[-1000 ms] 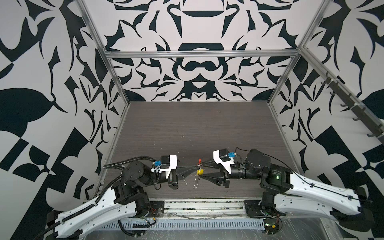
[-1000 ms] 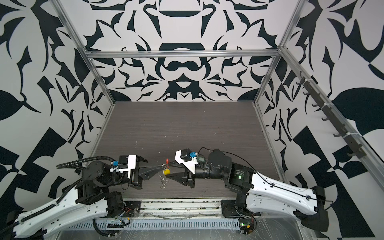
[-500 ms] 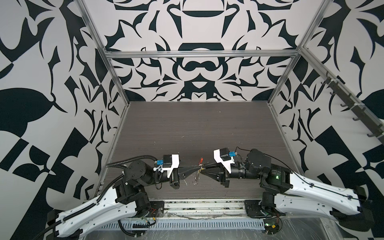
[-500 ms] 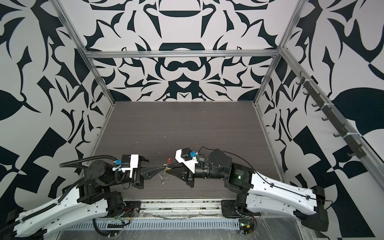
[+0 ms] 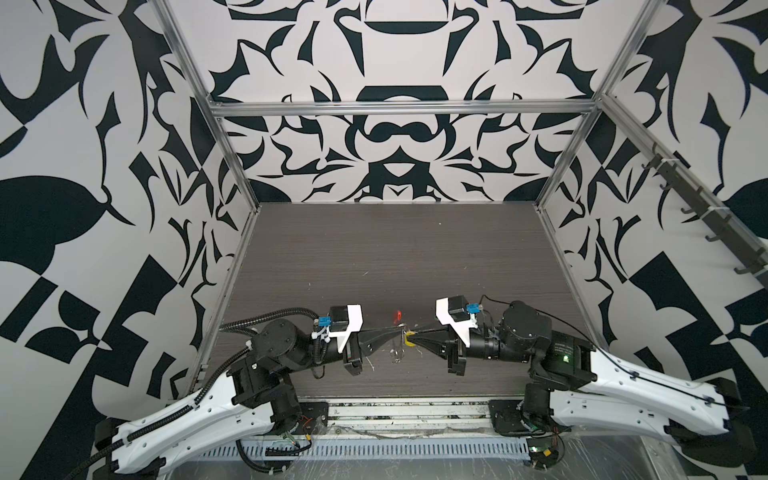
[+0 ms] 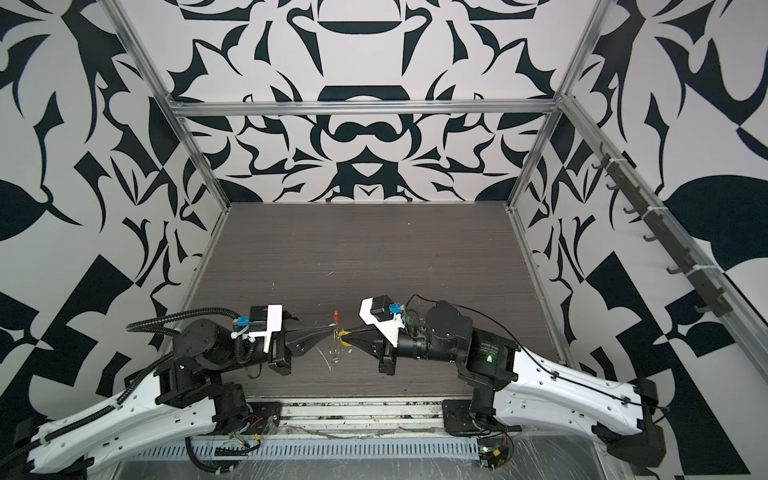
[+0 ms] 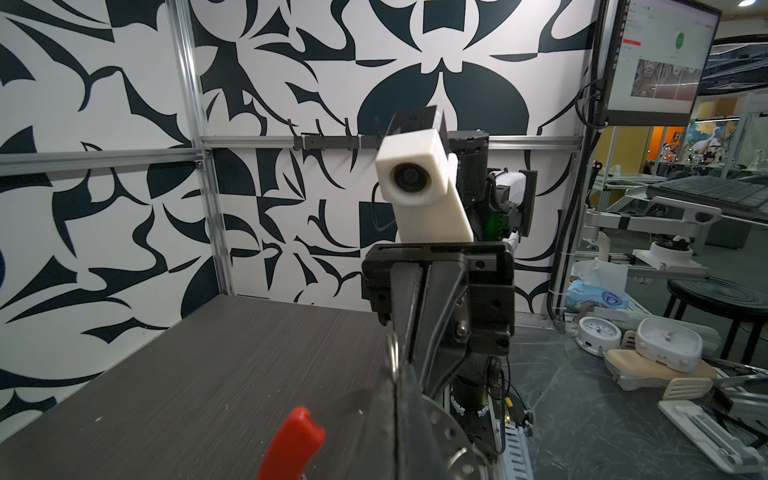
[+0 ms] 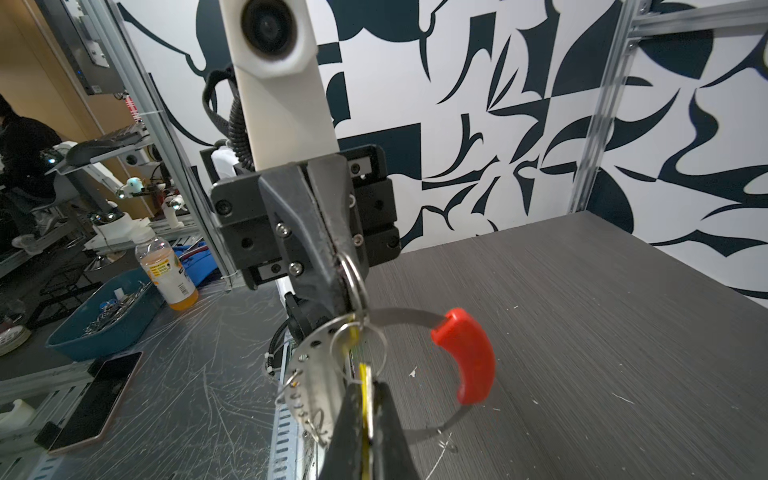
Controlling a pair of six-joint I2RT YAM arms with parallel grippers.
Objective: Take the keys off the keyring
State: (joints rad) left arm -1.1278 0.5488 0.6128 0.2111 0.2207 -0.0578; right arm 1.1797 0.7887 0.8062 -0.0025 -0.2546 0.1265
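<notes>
Both arms meet nose to nose high over the front of the desk (image 5: pixel 395 257), their tips almost touching. The left gripper (image 5: pixel 394 331) is clamped shut on the keyring (image 8: pixel 405 315), biting the metal where the split rings (image 8: pixel 362 282) gather; which loop exactly sits between its tips I cannot tell. The keyring hangs from that grip, standing on edge above the desk, and its lowest edge is clear of the wood. Its grey band curves away from the left gripper's tips toward the back of the desk. The red section (image 8: pixel 467 357) sits on that far arc, off to one side of both grippers and touching neither. On the near side of the tips a holed strip (image 8: pixel 316 374), a wider part of the rim, bends down toward the right gripper (image 5: pixel 412 336). That one is closed too, with the yellow tag (image 8: pixel 364 374) squeezed flat between its fingers (image 8: pixel 388 440), only a thin yellow edge showing above them. The tag's top end reaches up among the rings just beside the left gripper's tips. In both top views a small metal piece (image 5: pixel 400 354) dangles beneath the two grippers, too fine to make out.
</notes>
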